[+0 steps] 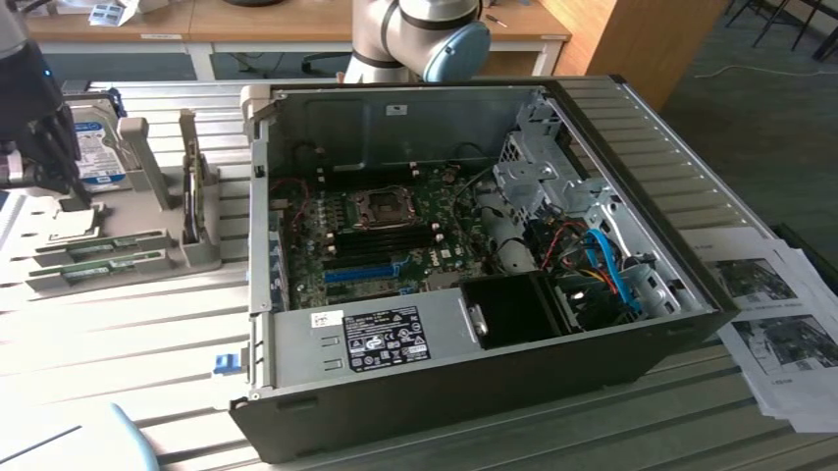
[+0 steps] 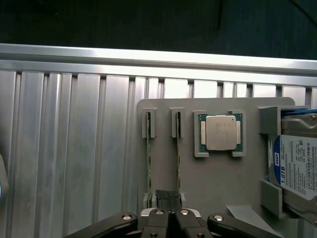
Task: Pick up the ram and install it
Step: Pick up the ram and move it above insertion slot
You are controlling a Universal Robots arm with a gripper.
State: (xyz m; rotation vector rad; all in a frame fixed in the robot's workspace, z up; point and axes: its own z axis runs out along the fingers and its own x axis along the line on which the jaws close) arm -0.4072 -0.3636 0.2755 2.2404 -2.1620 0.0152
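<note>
Open PC case (image 1: 445, 417) at the exterior view's right of the tray (image 2: 208, 183); on the tray, hard drive (image 2: 297, 166); above it, gripper (image 2: 167, 199), fingers pressed together, empty; two ram sticks (image 2: 148, 163) on edge in its slots; CPU (image 2: 220, 132) beside them.

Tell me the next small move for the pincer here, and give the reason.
Probably open the pincer first. It is shut, hovering over the grey holder near the ends of the ram and a second stick, both standing on edge in slots. Closed, it cannot straddle a thin board, so opening likely precedes any descent.
</note>
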